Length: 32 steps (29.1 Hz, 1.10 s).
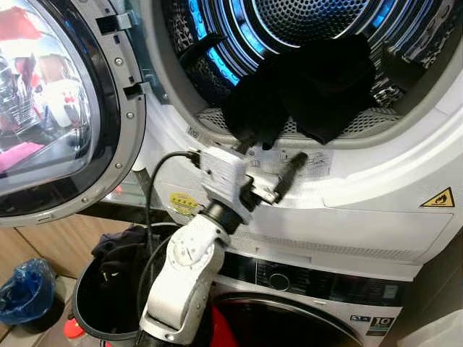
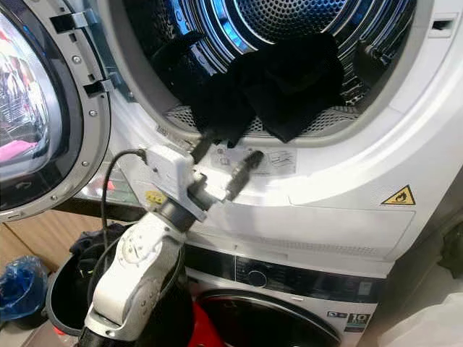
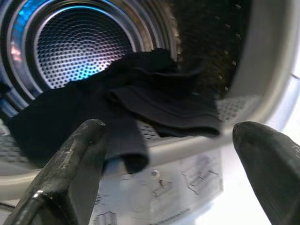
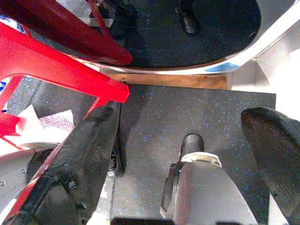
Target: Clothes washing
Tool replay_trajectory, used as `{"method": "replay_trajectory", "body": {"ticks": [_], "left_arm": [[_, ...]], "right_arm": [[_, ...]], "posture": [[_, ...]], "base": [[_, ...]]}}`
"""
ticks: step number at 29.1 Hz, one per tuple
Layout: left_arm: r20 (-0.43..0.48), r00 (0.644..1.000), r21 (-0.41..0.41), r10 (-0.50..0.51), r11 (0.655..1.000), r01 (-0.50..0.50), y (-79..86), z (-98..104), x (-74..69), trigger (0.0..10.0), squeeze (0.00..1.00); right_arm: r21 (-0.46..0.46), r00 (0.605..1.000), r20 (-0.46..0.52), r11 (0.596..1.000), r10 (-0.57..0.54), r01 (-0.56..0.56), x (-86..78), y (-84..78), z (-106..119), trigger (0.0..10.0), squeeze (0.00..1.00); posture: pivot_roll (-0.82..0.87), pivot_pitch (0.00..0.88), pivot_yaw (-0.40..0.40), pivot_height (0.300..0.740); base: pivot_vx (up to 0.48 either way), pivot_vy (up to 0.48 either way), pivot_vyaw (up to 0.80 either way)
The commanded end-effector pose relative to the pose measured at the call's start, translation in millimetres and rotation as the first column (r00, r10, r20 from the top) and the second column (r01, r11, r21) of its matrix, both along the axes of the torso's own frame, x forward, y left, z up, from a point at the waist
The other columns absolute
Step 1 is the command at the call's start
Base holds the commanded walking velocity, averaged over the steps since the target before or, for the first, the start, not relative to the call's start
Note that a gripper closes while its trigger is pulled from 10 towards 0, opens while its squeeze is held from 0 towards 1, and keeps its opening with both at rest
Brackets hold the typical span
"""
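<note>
The left hand [image 1: 269, 168], fingers spread, hovers just below black clothes [image 1: 304, 90] draped over the dryer drum's [image 1: 304, 22] rim, apparently not touching.

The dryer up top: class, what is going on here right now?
The robot's left gripper is open just below the rim of the upper drum, whose door is swung open. Dark clothes hang over the drum's lip, not yet pushed in. The right gripper is open, pointing down at the floor. A dark bucket holding clothes stands below.
</note>
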<state>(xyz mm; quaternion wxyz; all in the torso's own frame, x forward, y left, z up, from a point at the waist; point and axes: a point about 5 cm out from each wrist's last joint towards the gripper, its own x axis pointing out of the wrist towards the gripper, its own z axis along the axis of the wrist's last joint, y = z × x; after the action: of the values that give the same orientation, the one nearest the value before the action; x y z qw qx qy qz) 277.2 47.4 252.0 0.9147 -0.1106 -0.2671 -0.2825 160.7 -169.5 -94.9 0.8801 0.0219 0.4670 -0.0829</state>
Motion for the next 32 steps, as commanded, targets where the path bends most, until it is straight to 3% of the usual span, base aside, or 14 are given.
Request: {"method": "replay_trajectory", "body": {"ticks": [1,5,9,12,21,25,32], "left_arm": [[-0.014,1.000,-0.015,0.011,1.000,-0.011,3.4,2,3.4,10.0,0.00],[-0.020,1.000,-0.023,0.008,1.000,-0.009,3.6,2,3.8,10.0,0.00],[-0.068,0.994,0.039,-0.082,0.996,0.084,-9.6,-23,-16.7,10.0,0.00],[-0.078,0.992,0.068,-0.095,0.993,0.101,-10.7,-29,-21.2,10.0,0.00],[-0.099,0.992,0.037,-0.076,0.996,0.080,-5.4,-26,-12.3,10.0,0.00],[-0.068,0.996,0.023,-0.063,0.998,0.064,-0.3,-15,0.4,10.0,0.00],[-0.069,0.995,0.024,-0.071,0.997,0.072,5.6,-11,8.5,10.0,0.00]], "right_arm": [[0.013,1.000,-0.005,1.000,0.016,-0.016,-0.3,5.3,-1,10.0,0.00],[0.014,1.000,-0.005,1.000,0.016,-0.016,-0.4,5.8,-1,10.0,0.00],[0.016,1.000,-0.003,1.000,0.017,-0.017,0.2,6.8,0,10.0,0.00],[0.016,1.000,-0.002,1.000,0.014,-0.014,0.1,6.5,0,10.0,0.00],[0.014,1.000,-0.004,1.000,0.014,-0.014,-0.2,5.3,-1,10.0,0.00],[0.012,1.000,-0.004,1.000,0.015,-0.015,-0.5,4.5,-1,10.0,0.00],[0.011,1.000,-0.003,1.000,0.013,-0.013,-0.4,3.2,0,10.0,0.00]], "posture": [[0.12,0.000,0.099,0.740],[0.12,0.000,0.099,0.740],[0.12,0.000,0.098,0.740],[0.12,0.000,0.098,0.740],[0.11,0.000,0.094,0.740],[0.11,0.000,0.091,0.740],[0.10,0.000,0.090,0.740]], "base": [[0.000,0.000,0.00],[0.000,0.000,0.00],[0.000,0.000,0.00],[0.000,0.000,0.00],[0.000,0.000,0.00],[0.000,0.000,0.00],[0.000,0.000,0.00]]}}
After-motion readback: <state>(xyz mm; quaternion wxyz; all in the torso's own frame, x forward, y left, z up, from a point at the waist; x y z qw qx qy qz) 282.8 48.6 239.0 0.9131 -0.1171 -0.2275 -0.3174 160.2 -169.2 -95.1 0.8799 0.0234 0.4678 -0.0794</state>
